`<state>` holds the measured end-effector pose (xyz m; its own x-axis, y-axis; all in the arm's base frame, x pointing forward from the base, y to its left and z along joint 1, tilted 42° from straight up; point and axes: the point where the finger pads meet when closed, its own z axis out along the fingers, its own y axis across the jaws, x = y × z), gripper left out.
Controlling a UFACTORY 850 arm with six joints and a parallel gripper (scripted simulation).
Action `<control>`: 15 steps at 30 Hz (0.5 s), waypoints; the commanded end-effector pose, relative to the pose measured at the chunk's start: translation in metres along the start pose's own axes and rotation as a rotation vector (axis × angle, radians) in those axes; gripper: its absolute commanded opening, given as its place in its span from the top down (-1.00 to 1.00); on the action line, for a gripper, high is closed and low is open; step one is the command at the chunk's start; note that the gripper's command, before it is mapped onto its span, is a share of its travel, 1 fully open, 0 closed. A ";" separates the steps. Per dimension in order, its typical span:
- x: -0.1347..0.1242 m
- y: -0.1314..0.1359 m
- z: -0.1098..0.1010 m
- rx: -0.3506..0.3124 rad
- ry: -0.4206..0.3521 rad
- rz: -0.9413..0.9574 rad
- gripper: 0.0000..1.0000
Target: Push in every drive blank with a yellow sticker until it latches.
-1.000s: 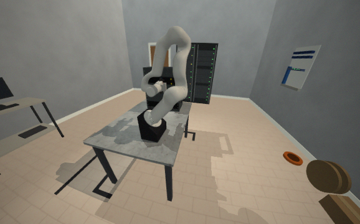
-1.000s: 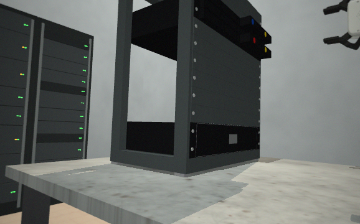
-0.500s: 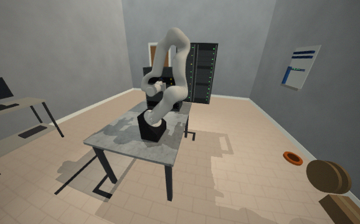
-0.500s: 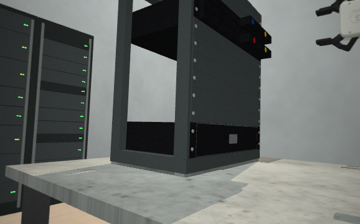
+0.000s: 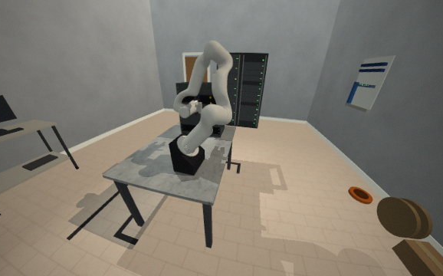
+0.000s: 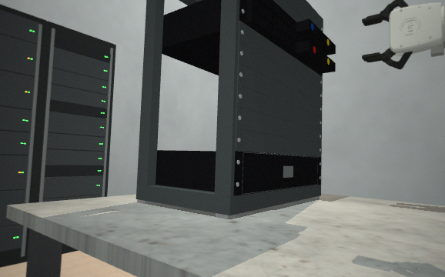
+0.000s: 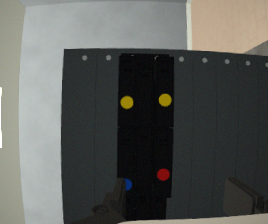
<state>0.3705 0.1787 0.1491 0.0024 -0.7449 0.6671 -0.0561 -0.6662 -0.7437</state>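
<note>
My gripper (image 6: 373,38) hangs at the upper right of the exterior view, jaws spread wide and gripping nothing, a little apart from the rack (image 6: 228,115) on the counter (image 6: 168,238). Two yellow-stickered blanks (image 6: 328,51) jut out near the rack's top, beside blue- and red-stickered ones.

A dark grey rack (image 6: 227,115) is seen on a mottled pale grey table (image 6: 207,246); black drive blanks (image 6: 315,46) are marked with yellow, red and blue stickers.
</note>
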 end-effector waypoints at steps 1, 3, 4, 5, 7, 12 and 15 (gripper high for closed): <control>-0.019 0.006 0.029 0.005 -0.003 0.000 -1.00; -0.025 0.009 0.038 0.005 -0.003 0.000 -1.00; -0.027 0.010 0.042 0.005 -0.003 0.000 -1.00; -0.030 0.011 0.045 0.005 -0.003 0.000 -1.00; -0.032 0.011 0.048 0.005 -0.003 0.000 -1.00; -0.038 0.014 0.058 0.005 -0.003 0.000 -1.00; -0.040 0.015 0.061 0.005 -0.003 0.000 -1.00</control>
<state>0.4243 0.1942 0.1126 0.0050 -0.7444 0.6677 -0.0533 -0.6669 -0.7432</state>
